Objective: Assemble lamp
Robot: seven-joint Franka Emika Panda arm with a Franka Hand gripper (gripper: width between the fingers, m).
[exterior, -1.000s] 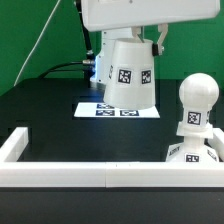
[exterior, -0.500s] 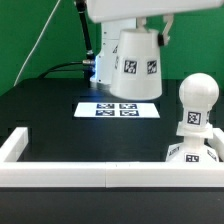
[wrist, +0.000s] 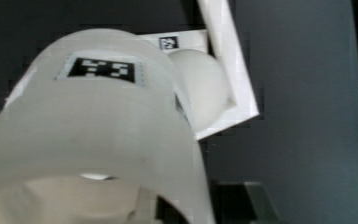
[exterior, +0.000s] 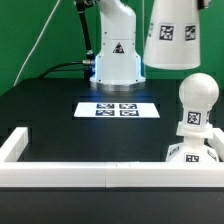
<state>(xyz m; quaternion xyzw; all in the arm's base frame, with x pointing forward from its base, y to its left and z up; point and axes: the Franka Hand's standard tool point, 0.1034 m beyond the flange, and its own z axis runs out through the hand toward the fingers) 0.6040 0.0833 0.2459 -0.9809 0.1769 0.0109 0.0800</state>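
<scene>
The tapered white shade [exterior: 172,35] with square tags hangs in the air at the exterior view's upper right, above the bulb. Its top is cut off by the picture edge and a dark fingertip of my gripper shows at that edge. The round bulb [exterior: 196,104] stands upright by its neck on the stepped base [exterior: 192,156] at the right. In the wrist view the shade [wrist: 96,120] fills most of the picture. My gripper [wrist: 202,205] is shut on its wall, with one dark finger [wrist: 243,200] showing outside it. The bulb [wrist: 197,85] shows beyond the shade.
The marker board [exterior: 118,108] lies flat mid-table. The white robot pedestal [exterior: 116,55] with a triangle sticker stands behind it. A low white wall [exterior: 60,178] runs along the front and left, and also shows in the wrist view [wrist: 233,70].
The shade has risen and moved toward the exterior view's right, from over the marker board to above the bulb. The bulb and base have not moved.
</scene>
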